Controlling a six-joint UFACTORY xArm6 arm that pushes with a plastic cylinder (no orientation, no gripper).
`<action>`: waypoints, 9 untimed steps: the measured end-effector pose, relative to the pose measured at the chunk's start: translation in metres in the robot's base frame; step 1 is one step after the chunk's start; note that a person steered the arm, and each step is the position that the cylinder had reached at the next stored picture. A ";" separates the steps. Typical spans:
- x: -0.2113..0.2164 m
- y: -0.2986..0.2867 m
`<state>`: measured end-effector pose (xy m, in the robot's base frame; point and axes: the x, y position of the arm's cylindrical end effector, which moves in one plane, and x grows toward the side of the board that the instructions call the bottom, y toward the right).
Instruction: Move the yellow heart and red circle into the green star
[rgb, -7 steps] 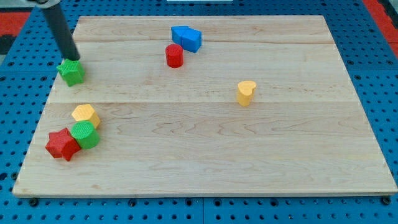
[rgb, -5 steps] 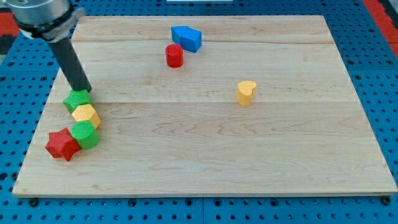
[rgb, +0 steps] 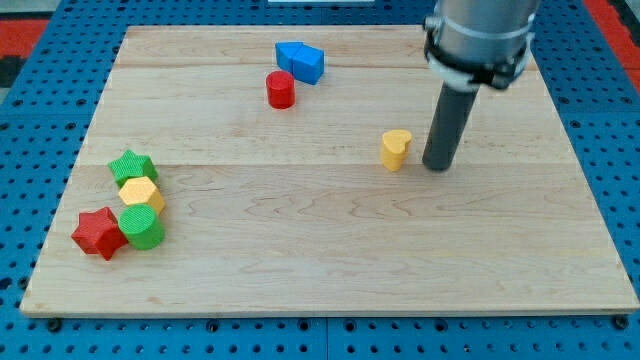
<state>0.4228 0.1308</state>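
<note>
The yellow heart (rgb: 396, 148) stands right of the board's middle. My tip (rgb: 437, 166) is on the board just to the heart's right, a small gap apart. The red circle (rgb: 280, 89) stands near the view's top, left of centre. The green star (rgb: 131, 166) lies at the view's left, at the top of a cluster of blocks, far from the heart, the red circle and my tip.
A blue block pair (rgb: 301, 60) sits just above and right of the red circle. Below the green star lie a yellow hexagon (rgb: 139, 193), a green cylinder (rgb: 144, 228) and a red star (rgb: 99, 233). The wooden board (rgb: 330, 290) lies on a blue pegboard.
My tip pushed the green star down against the yellow hexagon at the left, then crossed the board to the right and now stands right of the yellow heart.
</note>
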 end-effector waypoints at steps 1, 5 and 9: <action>-0.003 -0.088; 0.015 -0.256; -0.042 -0.138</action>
<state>0.3812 -0.0068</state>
